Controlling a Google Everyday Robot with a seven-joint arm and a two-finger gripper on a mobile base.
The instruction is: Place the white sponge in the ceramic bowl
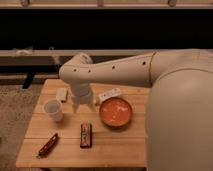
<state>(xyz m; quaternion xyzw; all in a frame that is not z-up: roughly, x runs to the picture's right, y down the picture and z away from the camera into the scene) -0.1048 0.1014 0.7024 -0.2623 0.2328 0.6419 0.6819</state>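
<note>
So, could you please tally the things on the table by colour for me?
White: 3 (white sponge, cup, long bar)
Orange-red: 1 (ceramic bowl)
Dark or reddish: 2 (dark packet, slim red-brown item)
Total: 6
The gripper hangs above the table, between cup and bowl.

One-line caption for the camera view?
Gripper hangs between white cup and ceramic bowl; white sponge lies beyond the cup.
</note>
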